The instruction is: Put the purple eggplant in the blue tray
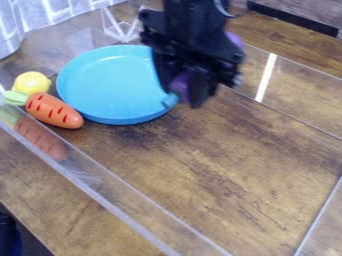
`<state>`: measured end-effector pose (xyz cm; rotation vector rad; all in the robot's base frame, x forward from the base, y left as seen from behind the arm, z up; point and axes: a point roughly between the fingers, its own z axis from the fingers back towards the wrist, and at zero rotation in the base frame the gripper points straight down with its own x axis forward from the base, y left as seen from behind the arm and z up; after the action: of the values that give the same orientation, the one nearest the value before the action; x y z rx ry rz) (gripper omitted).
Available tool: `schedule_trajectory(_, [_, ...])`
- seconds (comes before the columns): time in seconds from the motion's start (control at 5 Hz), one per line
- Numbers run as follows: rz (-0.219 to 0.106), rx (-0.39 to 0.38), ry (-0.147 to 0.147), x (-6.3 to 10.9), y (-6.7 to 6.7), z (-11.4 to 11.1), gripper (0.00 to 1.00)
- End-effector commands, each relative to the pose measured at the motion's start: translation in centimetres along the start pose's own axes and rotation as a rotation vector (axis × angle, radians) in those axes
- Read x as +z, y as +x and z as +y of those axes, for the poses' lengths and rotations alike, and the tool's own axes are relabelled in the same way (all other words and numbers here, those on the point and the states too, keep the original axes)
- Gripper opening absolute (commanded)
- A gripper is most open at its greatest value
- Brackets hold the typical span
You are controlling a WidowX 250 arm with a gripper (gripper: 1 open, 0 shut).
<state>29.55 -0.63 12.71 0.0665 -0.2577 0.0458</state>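
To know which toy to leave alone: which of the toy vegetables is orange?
The carrot, beside the blue tray; the eggplant is purple and at the gripper.

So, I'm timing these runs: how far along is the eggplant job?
Already done: the tool looks shut on the purple eggplant. In hand: the eggplant shows beneath the tool, by the right side of the blue tray. Left: bringing it over the tray and letting go.
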Motion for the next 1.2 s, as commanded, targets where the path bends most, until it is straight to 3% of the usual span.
schedule_trajectory(0.0, [-0.044, 0.085, 0.028, 1.1, 0.8, 4.2, 0.00])
schedule_trajectory(0.4, [-0.011, 0.247, 0.088, -0.7, 1.0, 11.9, 0.00])
schedule_trajectory(1.0, [-0.001, 0.116, 0.098, -2.0, -1.2, 8.1, 0.00])
